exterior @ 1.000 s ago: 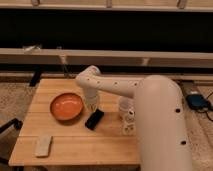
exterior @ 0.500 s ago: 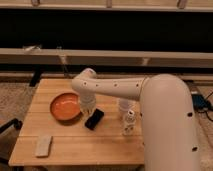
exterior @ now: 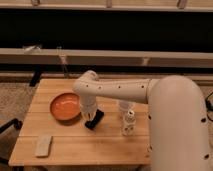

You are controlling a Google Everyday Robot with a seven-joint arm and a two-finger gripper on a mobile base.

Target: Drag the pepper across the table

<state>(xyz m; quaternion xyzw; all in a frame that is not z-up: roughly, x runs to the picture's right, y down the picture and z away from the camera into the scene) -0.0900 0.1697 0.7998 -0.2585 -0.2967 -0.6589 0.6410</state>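
No text, label, brand, number or sign can be read anywhere; the small bottle [exterior: 129, 125] near the tabletop's [exterior: 100, 147] right edge shows no legible label; the gripper [exterior: 89, 116], low over the tabletop's middle beside the orange bowl [exterior: 62, 107], carries no legible marking.

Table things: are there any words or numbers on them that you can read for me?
No readable words, numbers or signs anywhere.
Bottle: it may have a label, but it is too blurred to read.
Bowl, phone, grey block, table: no writing shows.
Gripper, jaws shut, low between bowl and phone: no writing shows.
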